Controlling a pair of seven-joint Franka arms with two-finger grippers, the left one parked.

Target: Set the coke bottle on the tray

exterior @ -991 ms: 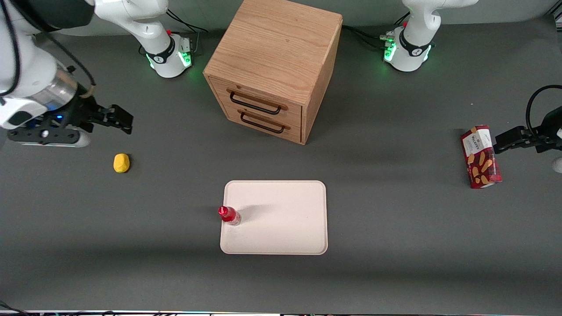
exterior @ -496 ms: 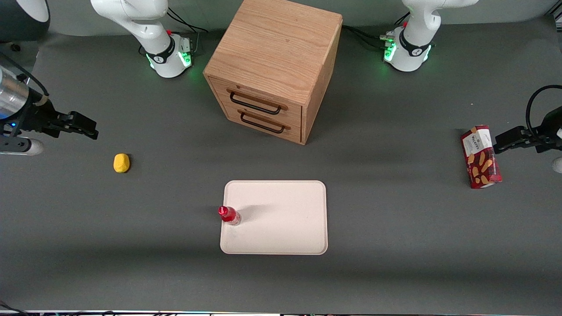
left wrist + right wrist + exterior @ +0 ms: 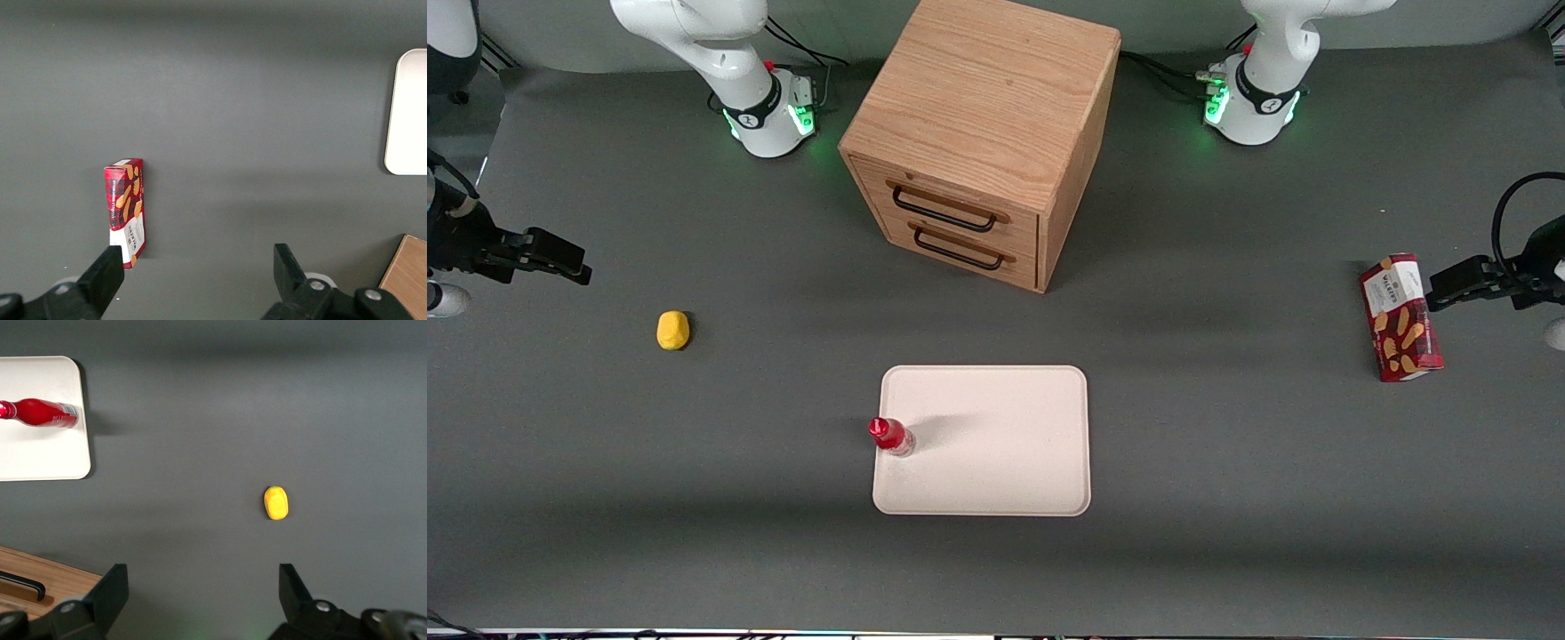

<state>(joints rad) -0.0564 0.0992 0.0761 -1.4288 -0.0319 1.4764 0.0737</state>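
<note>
- The wooden cabinet (image 3: 985, 133) with 2 drawers stands farther from the front camera than the tray (image 3: 1005, 462).
- The coke bottle (image 3: 891, 436) stands upright on the tray, at its edge toward the working arm.
- The gripper (image 3: 203, 600) hangs open and empty above the table near the yellow lump (image 3: 672, 330), well apart from the bottle.

The coke bottle (image 3: 891, 436) stands upright on the tray (image 3: 996, 462), at its edge toward the working arm's end. Taking the tray as landmark: the gripper (image 3: 560, 260) hangs well apart from it toward the working arm's end, above the table, farther from the camera
</note>
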